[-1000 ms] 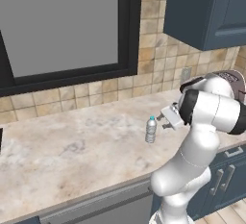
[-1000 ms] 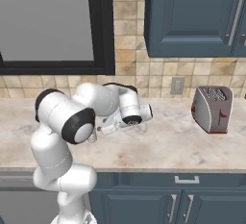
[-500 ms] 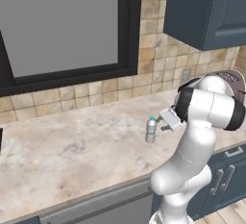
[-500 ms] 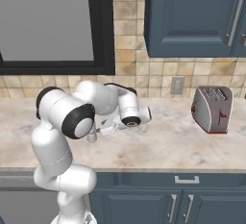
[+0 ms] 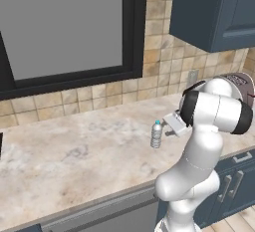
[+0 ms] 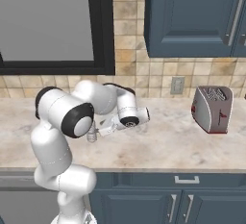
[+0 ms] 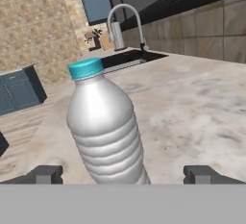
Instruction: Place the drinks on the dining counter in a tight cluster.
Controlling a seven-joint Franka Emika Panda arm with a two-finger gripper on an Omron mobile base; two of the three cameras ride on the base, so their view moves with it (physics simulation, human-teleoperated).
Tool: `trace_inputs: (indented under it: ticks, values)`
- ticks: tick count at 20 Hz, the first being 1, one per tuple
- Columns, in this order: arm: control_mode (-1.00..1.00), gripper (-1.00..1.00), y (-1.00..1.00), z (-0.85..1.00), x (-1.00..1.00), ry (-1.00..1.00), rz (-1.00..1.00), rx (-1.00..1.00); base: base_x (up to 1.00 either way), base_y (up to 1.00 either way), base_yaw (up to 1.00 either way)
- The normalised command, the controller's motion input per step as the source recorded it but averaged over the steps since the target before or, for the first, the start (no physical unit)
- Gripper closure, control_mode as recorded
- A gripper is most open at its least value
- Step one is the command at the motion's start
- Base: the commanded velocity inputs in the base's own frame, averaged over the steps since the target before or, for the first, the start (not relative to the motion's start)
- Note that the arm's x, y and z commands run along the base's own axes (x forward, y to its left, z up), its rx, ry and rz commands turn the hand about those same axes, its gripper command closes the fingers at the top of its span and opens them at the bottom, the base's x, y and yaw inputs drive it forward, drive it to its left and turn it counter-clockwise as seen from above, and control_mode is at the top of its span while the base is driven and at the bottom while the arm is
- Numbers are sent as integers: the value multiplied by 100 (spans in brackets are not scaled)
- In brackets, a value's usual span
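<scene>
The fingers stood released astride the water bottle on the counter; an off-centre closure risked toppling it.

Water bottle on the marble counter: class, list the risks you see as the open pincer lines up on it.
1. The water bottle stands upright, tall and narrow, between the open pincer fingertips; a nudge from either one could tip it.
2. It sits closer to one fingertip, so closing may push it sideways first.
3. Its ribbed, rounded wall may slip in a low grip.
</scene>
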Motion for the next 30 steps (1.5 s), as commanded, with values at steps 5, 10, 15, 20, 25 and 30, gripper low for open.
trace_inputs:
  ticks: [5, 10, 15, 20, 25, 30]
  values:
    - [-100, -100, 17, 0, -6, 0, 1, 0, 0, 0, 0]
    - [-100, -100, 17, 0, -8, 0, 1, 0, 0, 0, 0]
    - [-100, -100, 19, 0, -4, 0, 1, 0, 0, 0, 0]
    - [-100, -100, 16, 0, -1, 0, 2, 0, 0, 0, 0]
    - [-100, -100, 2, 0, 0, 1, 4, 0, 0, 0, 0]
    - [-100, 100, 0, 0, 0, 0, 0, 0, 0, 0, 0]
